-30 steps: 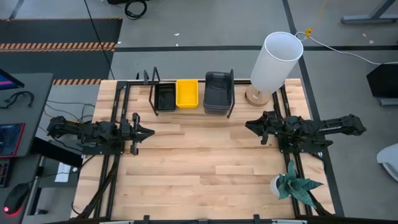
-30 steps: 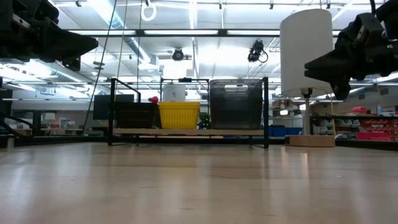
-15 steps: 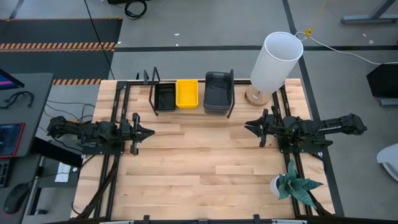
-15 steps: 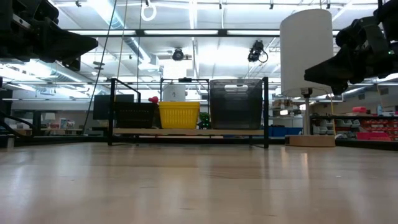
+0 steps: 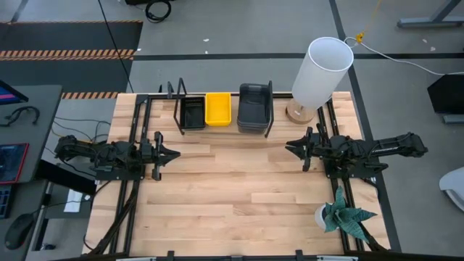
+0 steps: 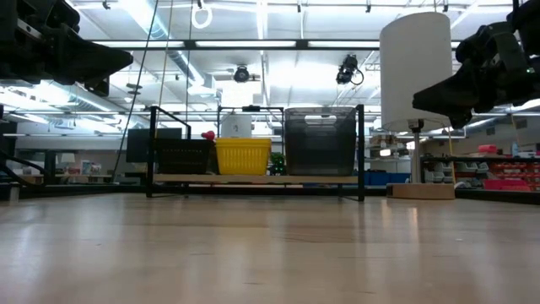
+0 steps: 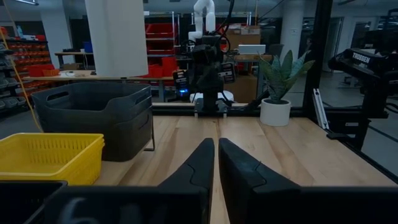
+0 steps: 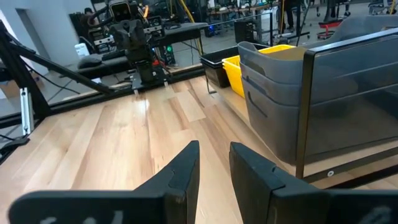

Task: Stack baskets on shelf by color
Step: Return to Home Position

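Right gripper (image 5: 289, 147), centre right: fingers slightly parted, empty. Left gripper (image 5: 174, 154), centre left: fingers together, empty. Black baskets (image 5: 192, 114), yellow baskets (image 5: 218, 108) and grey baskets (image 5: 254, 106): on shelf (image 6: 253, 178), upper centre. Risk: right arm swinging wide could clip lamp (image 5: 320, 71). Change: right gripper a touch lower than a second ago; baskets unmoved.

One black stack (image 5: 192, 114), one yellow (image 5: 217, 108), one grey (image 5: 254, 107).
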